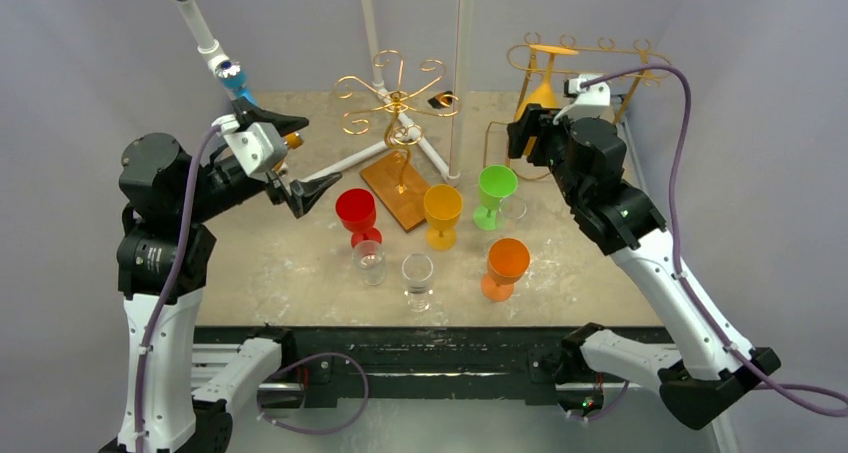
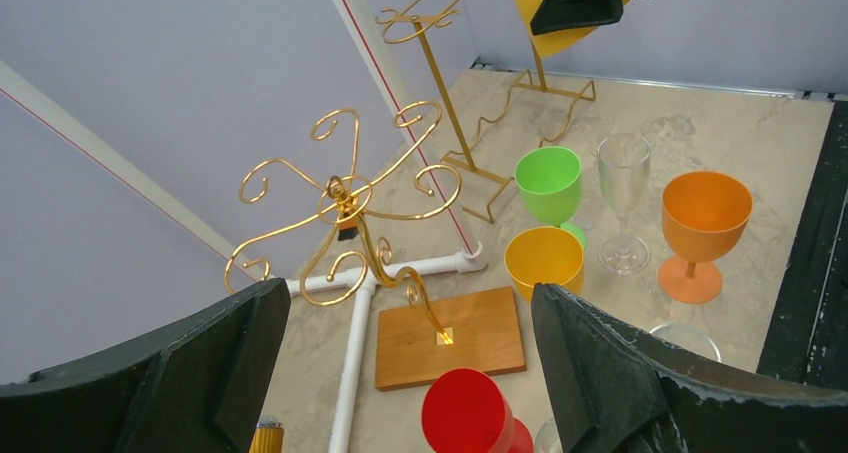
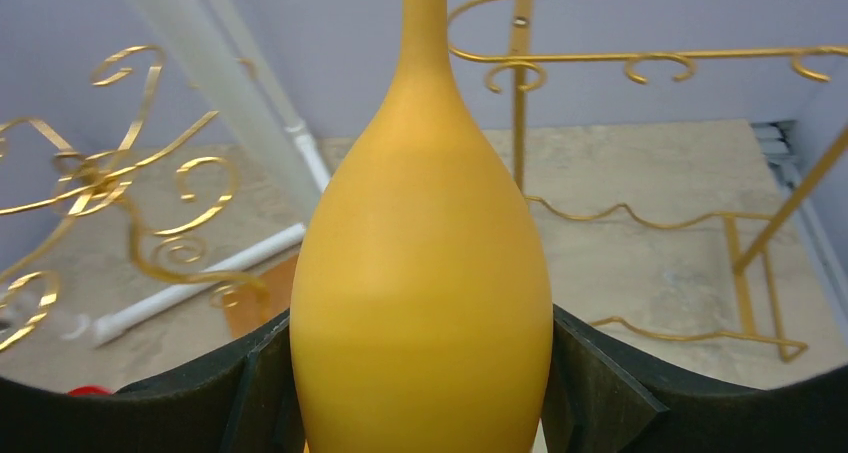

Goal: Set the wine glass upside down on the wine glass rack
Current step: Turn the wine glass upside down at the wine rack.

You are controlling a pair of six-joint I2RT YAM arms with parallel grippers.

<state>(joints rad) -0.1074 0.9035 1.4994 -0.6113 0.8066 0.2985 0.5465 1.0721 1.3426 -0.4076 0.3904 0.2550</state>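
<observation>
My right gripper (image 1: 535, 123) is shut on a yellow wine glass (image 1: 541, 95), held upside down with its foot up at the gold rail rack (image 1: 600, 51) at the back right. In the right wrist view the yellow bowl (image 3: 420, 293) fills the space between both fingers, stem pointing up toward the rack's hooks (image 3: 650, 58). My left gripper (image 1: 290, 163) is open and empty, raised at the left above the table. A gold curly tree rack (image 1: 395, 98) on a wooden base (image 1: 396, 191) stands at the centre back; it also shows in the left wrist view (image 2: 345, 203).
Upright glasses stand mid-table: red (image 1: 356, 215), yellow (image 1: 442, 213), green (image 1: 496, 193), orange (image 1: 505, 268), and clear ones (image 1: 369, 261) (image 1: 417, 279). White pipe frame (image 1: 370, 153) and poles rise behind the tree rack. Walls close at left, back and right.
</observation>
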